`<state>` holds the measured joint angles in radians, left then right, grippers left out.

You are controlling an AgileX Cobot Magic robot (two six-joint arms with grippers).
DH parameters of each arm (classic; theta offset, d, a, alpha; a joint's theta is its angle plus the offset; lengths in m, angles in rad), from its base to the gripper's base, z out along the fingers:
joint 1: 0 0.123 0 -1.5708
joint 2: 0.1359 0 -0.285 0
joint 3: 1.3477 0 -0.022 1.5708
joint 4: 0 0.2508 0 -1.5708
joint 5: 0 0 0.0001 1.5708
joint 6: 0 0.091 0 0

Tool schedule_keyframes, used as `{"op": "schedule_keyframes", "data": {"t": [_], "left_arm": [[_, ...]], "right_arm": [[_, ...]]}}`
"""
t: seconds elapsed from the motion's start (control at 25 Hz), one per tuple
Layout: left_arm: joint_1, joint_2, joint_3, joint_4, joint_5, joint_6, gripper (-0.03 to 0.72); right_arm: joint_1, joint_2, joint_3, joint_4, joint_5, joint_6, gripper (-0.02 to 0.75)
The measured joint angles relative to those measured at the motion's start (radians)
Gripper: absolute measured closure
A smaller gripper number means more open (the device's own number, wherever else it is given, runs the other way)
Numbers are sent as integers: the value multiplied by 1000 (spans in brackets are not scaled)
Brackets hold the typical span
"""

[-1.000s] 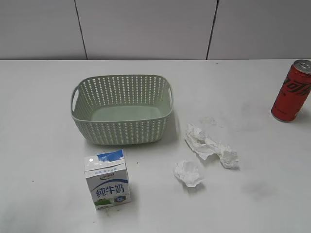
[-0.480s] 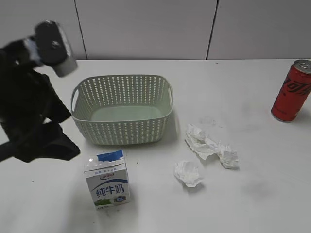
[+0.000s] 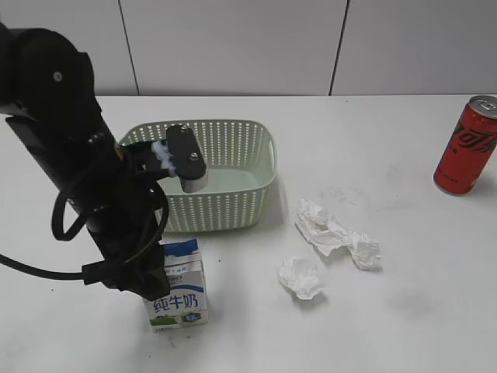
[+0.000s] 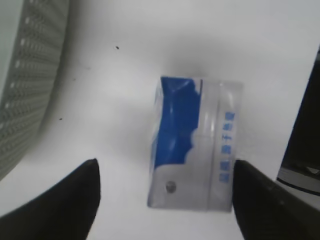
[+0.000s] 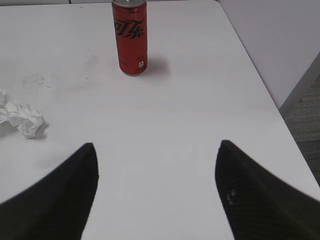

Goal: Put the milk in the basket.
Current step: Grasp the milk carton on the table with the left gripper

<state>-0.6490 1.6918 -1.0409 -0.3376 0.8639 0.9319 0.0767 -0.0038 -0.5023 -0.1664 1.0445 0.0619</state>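
The milk (image 3: 180, 294) is a small white carton with a blue top, standing upright on the white table in front of the basket (image 3: 233, 167). The basket is pale green, perforated and empty. My left gripper (image 3: 144, 277) hangs low over the carton's left side, and the arm hides part of the carton and the basket's left end. In the left wrist view the gripper (image 4: 165, 167) is open, its fingers astride the milk (image 4: 192, 145) without touching it; the basket wall (image 4: 30, 75) is at the left. My right gripper (image 5: 156, 146) is open and empty over bare table.
A red soda can (image 3: 464, 148) stands at the far right, also in the right wrist view (image 5: 129, 36). Two crumpled tissues (image 3: 335, 233) (image 3: 301, 277) lie right of the basket and milk. The table's right edge (image 5: 280, 107) is near the right gripper.
The left arm has come in from the left and swung down over the milk carton. The carton, basket, can and tissues have not moved.
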Motion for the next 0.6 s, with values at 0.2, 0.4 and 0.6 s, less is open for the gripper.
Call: {"op": "schedule_keyframes", "data": {"t": [0.2,0.4,0.6], "left_arm": [[-2,49,-2,0,-6,0,93],[-2,53,-4,-26,14,0,253],[-3,14,-5,-39,63,-1,360]], "right_arm": [[0,0,0,0,0,0,154],[0,0,0,0,0,0,154],[0,0,0,0,0,0,154]]}}
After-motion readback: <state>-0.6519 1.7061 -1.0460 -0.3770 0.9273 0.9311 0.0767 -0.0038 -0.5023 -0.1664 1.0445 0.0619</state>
